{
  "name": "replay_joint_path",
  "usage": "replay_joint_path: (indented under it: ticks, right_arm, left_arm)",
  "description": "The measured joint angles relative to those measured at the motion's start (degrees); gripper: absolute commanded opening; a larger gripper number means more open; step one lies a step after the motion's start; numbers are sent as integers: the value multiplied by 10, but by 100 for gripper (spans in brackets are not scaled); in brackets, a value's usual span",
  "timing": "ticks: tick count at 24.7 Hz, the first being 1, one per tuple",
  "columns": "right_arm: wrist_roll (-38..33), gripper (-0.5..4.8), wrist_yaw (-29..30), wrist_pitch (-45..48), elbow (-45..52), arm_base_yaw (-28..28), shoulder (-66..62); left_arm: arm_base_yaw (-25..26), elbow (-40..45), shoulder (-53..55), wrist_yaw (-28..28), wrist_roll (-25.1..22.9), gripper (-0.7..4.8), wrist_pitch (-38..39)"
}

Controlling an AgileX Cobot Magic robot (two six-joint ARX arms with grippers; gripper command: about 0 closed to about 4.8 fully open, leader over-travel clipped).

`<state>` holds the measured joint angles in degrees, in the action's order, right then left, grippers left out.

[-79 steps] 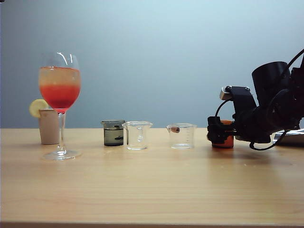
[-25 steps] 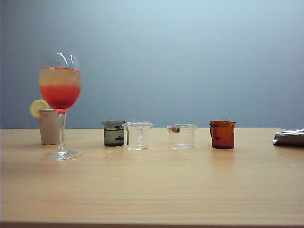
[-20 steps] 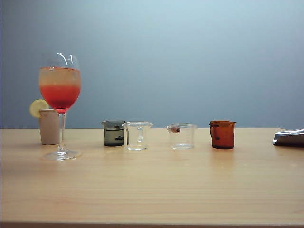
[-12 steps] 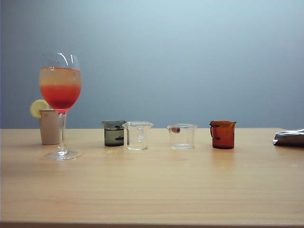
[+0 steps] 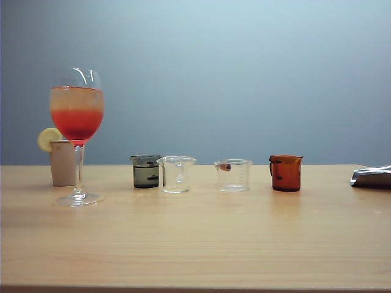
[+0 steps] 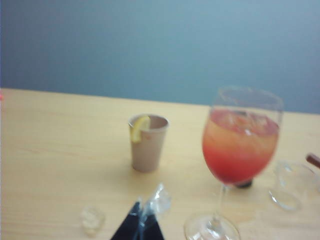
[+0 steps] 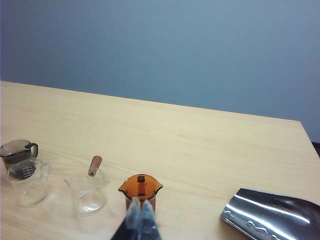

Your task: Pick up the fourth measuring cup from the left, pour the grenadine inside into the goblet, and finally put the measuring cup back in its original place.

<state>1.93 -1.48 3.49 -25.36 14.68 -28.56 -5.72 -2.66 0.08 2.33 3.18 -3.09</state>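
Observation:
The fourth measuring cup [image 5: 286,173], small and amber, stands upright on the table, rightmost in the row of cups. No arm shows in the exterior view. My right gripper [image 7: 141,214] is shut and empty, high above the table and well back from the amber cup [image 7: 140,189]. The goblet [image 5: 76,116] stands at the far left. It holds a deep red layer of grenadine [image 5: 76,125] under a pale drink. My left gripper [image 6: 146,215] looks shut, holds nothing, and hangs beside the goblet [image 6: 241,145]. Whether any liquid is in the amber cup does not show.
A beige cup with a lemon slice [image 5: 63,162] stands behind the goblet. A dark grey cup [image 5: 146,171] and two clear cups [image 5: 176,174] [image 5: 233,175] fill the row. A shiny metal piece [image 5: 371,177] lies at the table's right edge.
In the earliest frame the right arm stood at the amber cup. It has since left the exterior view and the cup stands alone. Nothing on the table has shifted over the last second.

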Motion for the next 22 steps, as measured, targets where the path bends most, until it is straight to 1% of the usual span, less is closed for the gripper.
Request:
replay_joint_path:
  ticks: [7,15,17,19,22]
  right_arm:
    - [0,-1,0,-14,0,0,0]
    - [0,-1,0,-16,0,0,0]
    - [0,-1,0,-16,0,0,0]
    - [0,-1,0,-16,0,0,0]
    - [0,-1,0,-16,0,0,0]
  left_arm:
    - [-17,23,1,13,1,-6,-5]
    - [-17,23,0,14,0,-6,-9]
    - [-17,23,0,14,-11,-6,-9]
    - [-17,23,0,13,-35,-6,-9]
    - [-17,23,0,14,-43,-5,-9]
